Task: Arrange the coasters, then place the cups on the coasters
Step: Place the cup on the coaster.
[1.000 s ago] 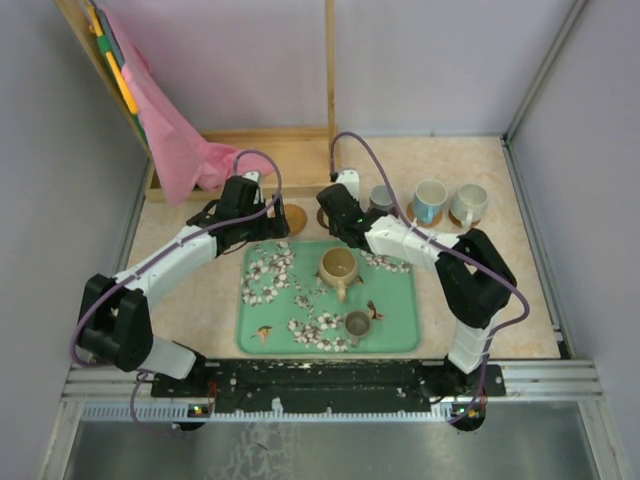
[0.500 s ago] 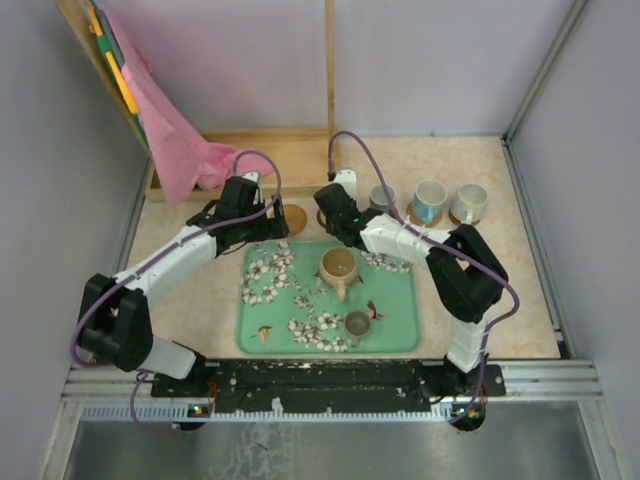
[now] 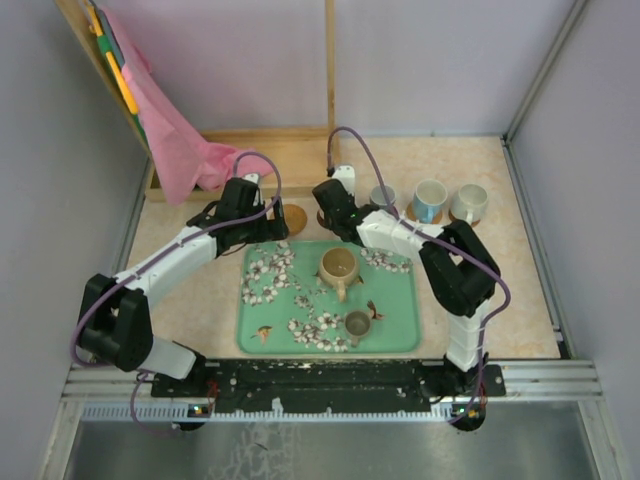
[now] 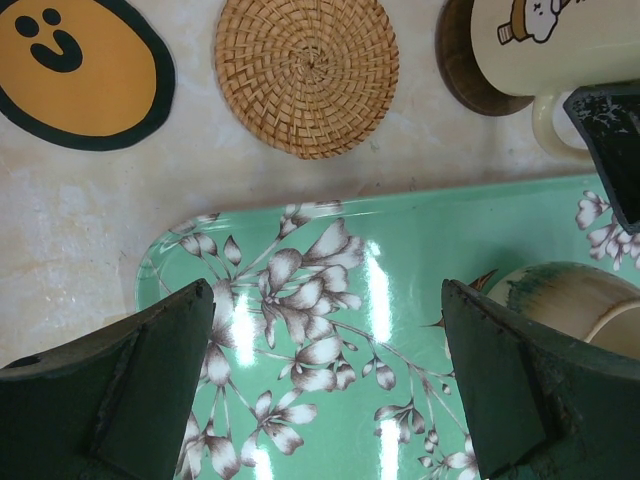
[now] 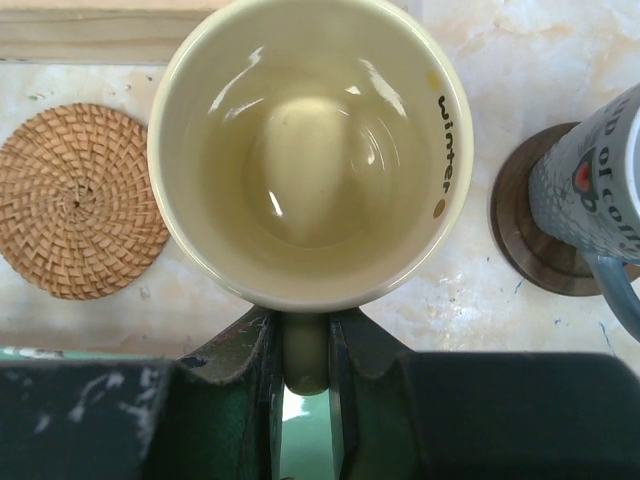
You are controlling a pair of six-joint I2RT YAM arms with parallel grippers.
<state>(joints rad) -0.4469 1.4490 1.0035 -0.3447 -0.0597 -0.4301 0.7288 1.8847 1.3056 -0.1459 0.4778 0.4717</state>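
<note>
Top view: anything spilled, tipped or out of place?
Nothing spilled or tipped. The tan mug and small dark cup stand upright on the green tray, and the woven coaster beyond it is bare.

- Tray [image 3: 400,312]: glossy mint green; white blossom sprays on brown stems, a few rust-red marks.
- Cream cup [image 5: 310,150]: pale yellowish cream inside and out; black lettering near the rim.
- Grey cup [image 5: 590,190]: speckled blue-grey; dark lettering, one red heart.
- Dark coaster [image 5: 525,240]: deep brown.
- Woven coaster [image 4: 306,72]: tan rattan, spiral weave.
- Smiley coaster [image 4: 75,68]: orange-yellow; black border, black smiling face.
- Tan cup [image 3: 338,266]: dull tan.
- Small cup [image 3: 357,323]: dark grey-brown.
- Blue cup [image 3: 430,200]: pale blue, white inside.
- White cup [image 3: 468,203]: off-white.
- Cloth [image 3: 170,130]: pink.
- Table [image 3: 520,290]: beige, faintly marbled.
- Left pincer [image 4: 325,300], right pincer [image 5: 305,340]: dark green fingers, the right one's scuffed pale.
</note>
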